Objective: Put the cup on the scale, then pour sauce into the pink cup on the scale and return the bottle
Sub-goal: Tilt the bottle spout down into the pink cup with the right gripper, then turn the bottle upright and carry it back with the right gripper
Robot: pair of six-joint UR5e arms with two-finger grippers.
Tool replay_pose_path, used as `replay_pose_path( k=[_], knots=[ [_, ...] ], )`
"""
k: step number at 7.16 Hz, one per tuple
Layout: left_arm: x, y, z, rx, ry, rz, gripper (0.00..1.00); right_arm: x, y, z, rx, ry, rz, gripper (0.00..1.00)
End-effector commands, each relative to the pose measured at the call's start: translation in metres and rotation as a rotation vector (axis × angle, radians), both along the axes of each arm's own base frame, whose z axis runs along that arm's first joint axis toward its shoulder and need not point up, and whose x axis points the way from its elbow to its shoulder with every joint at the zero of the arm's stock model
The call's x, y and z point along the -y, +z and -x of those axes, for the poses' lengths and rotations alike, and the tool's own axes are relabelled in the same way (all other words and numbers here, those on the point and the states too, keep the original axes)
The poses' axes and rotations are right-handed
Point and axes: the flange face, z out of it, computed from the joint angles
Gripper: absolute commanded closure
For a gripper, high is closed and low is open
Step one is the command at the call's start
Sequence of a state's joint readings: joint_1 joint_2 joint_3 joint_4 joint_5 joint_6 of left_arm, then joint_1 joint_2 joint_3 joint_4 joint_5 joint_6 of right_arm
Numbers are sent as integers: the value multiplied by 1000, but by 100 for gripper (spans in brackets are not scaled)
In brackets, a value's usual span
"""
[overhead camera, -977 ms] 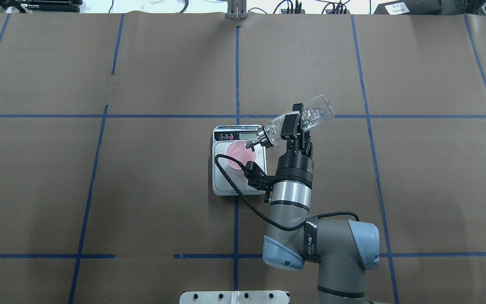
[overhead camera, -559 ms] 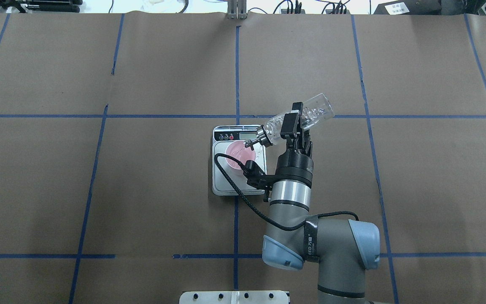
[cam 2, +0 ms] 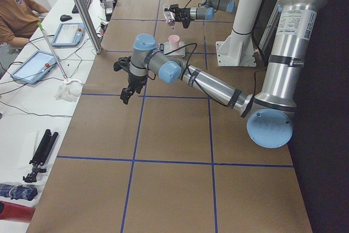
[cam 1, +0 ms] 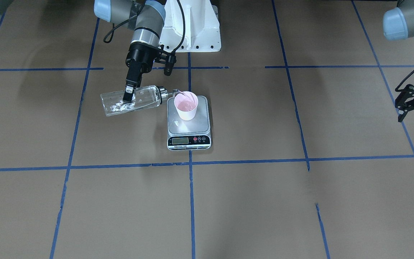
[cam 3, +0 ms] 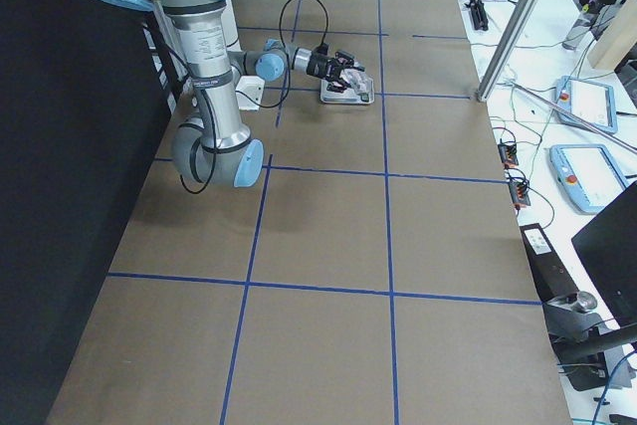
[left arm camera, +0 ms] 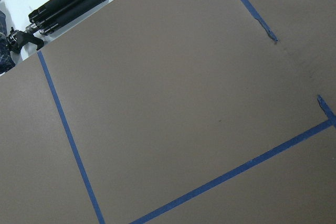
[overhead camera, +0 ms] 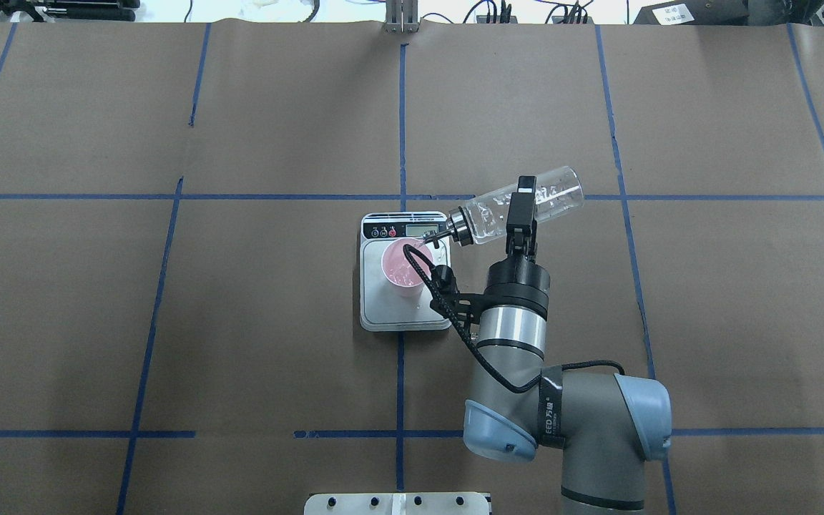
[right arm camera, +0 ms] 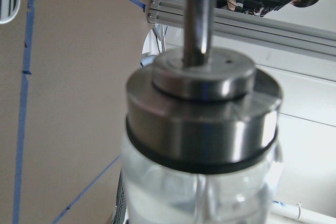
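The pink cup stands upright on the silver scale, also in the front view, cup on scale. My right gripper is shut on the clear glass bottle, held nearly level with its metal spout at the cup's rim. Clear sauce shows inside the bottle. The right wrist view is filled by the bottle's metal collar. My left gripper hangs open and empty far off to the side.
The robot's white pedestal stands behind the scale. A black tripod lies off the table's end near my left gripper. Operator desks with tablets lie along the far edge. Blue tape lines cross the brown paper.
My right arm has shifted right with the bottle, drawing the spout from over the cup's middle to its rim. The cup and scale have not moved.
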State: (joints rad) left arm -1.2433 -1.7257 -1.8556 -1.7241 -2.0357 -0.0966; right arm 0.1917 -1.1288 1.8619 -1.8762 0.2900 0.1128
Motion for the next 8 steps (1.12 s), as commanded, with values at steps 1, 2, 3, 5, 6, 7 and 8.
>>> replay_pose_path(
  k=[1, 2, 3, 5, 6, 7, 8],
  knots=[
    [0, 0, -1, -1, 2, 1, 0, -1, 11, 0, 228, 49, 29, 100],
    [0, 0, 0, -1, 0, 0, 0, -3, 12, 1, 327, 72, 39, 100],
    [0, 0, 0, -1, 0, 0, 0, -3, 14, 2, 447, 103, 53, 100],
    [-1, 1, 0, 0, 2, 3, 0, -9, 11, 7, 837, 181, 153, 100],
    [0, 1, 0, 0, 2, 4, 0, -9, 7, 6, 1038, 199, 176, 100],
    [0, 1, 0, 0, 0, 3, 0, -10, 16, -3, 1151, 193, 172, 100],
    [0, 1, 0, 0, 0, 4, 0, -10, 16, -15, 1421, 213, 169, 100]
  ],
)
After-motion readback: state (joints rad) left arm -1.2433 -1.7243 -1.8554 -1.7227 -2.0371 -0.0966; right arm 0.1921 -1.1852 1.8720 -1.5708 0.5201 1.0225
